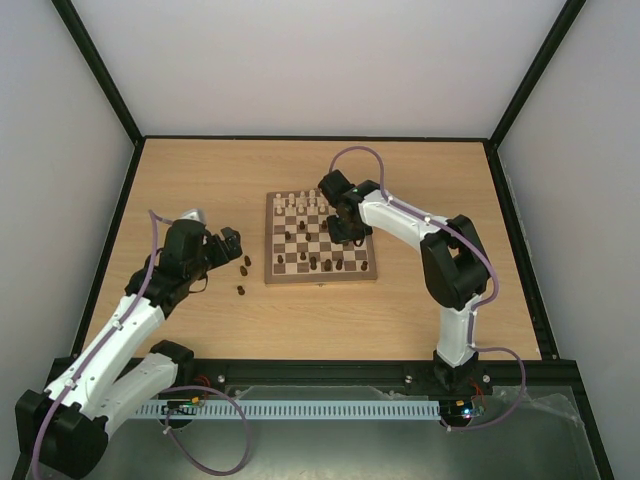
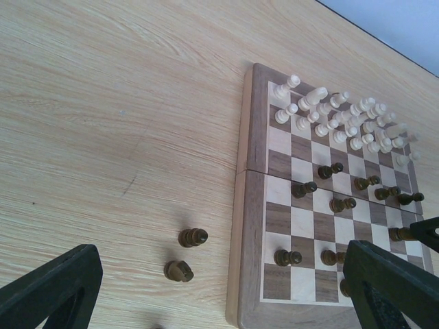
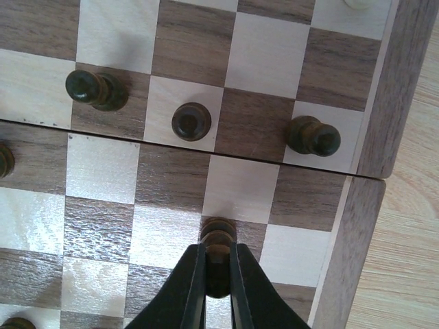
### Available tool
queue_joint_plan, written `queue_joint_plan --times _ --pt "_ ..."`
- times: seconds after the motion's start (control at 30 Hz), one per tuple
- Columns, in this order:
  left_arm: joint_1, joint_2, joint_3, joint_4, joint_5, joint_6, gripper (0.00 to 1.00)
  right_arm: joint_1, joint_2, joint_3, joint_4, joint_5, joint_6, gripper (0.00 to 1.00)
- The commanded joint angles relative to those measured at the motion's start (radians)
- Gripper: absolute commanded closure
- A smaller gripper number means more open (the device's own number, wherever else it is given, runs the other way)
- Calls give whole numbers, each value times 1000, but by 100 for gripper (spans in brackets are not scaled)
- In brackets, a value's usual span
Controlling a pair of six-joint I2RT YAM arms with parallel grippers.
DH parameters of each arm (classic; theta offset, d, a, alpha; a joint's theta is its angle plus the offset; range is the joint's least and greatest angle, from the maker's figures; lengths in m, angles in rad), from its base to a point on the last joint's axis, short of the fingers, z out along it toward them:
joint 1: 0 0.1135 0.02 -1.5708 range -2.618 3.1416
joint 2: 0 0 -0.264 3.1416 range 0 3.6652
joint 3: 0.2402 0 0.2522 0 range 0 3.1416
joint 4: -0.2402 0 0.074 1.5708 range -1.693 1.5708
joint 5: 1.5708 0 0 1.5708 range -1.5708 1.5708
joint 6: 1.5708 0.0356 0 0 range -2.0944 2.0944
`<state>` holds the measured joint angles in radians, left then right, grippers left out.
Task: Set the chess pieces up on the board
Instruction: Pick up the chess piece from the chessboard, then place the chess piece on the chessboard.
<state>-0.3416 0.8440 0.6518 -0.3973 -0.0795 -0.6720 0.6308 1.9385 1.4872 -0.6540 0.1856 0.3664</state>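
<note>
Pickup step, prob. — right pincer (image 3: 218,274) pinches a dark pawn (image 3: 218,236) standing on the board (image 3: 405,68) nr its right border. Left pincer (image 1: 233,245) spread wide over worktop (image 1: 200,180), by two loose dark pieces (image 2: 193,238). Next calls for a straight lift — w/o clipping neighbours.

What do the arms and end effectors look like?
The left arm and right arm have white link shells with black joint housings. A purple cable loops along each. The left end effector and right end effector are black, each with two tapered fingers. No markings legible.
</note>
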Motion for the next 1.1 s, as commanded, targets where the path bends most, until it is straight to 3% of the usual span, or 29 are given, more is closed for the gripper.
queue_joint_plan --times 0.0,0.13,0.6,1.07 --pt "7 -18 5 -7 1 11 1 4 -2 -21 -50 6 0 93" --pt "7 -19 6 -6 10 14 1 4 -39 -38 -60 6 7 99" --pt "6 -10 -8 26 46 14 1 73 -218 -158 -124 25 50 99" --pt "7 -22 -8 15 47 17 1 107 -216 -219 -83 9 74 98"
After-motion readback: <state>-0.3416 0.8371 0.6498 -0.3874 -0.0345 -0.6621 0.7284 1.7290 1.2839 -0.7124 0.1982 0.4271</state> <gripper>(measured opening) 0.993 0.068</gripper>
